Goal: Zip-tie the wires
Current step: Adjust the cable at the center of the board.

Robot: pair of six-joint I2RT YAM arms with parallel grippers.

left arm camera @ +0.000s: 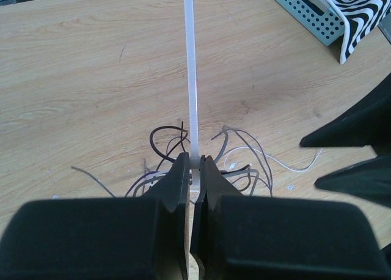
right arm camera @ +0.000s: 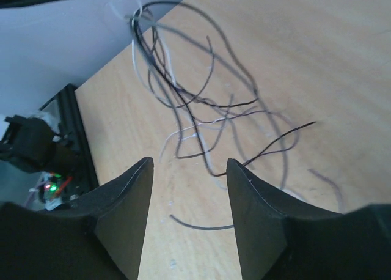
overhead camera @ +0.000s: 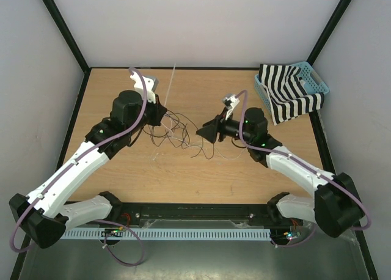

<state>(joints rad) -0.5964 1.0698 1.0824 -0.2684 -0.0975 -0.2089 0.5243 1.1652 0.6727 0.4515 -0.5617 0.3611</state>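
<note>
My left gripper [overhead camera: 160, 112] is shut on the zip tie [overhead camera: 170, 84], a whitish strip that sticks straight out from the fingertips toward the back of the table. In the left wrist view the gripper [left arm camera: 194, 161] pinches the strip's near end and the zip tie [left arm camera: 191, 78] runs up the frame. The wires [overhead camera: 177, 132], thin dark loops with a pale strand, hang from the left fingertips between the two grippers; they show under the left fingertips [left arm camera: 244, 164]. My right gripper [overhead camera: 204, 132] is open and empty, pointing left at the wires [right arm camera: 195, 103], which hang just beyond its fingertips [right arm camera: 189, 164].
A teal basket [overhead camera: 319, 78] holding a black-and-white striped cloth [overhead camera: 287, 96] stands at the back right. The wooden table [overhead camera: 201, 176] has black frame edges and white walls around it. The right gripper's dark fingers [left arm camera: 360, 151] show at the right of the left wrist view.
</note>
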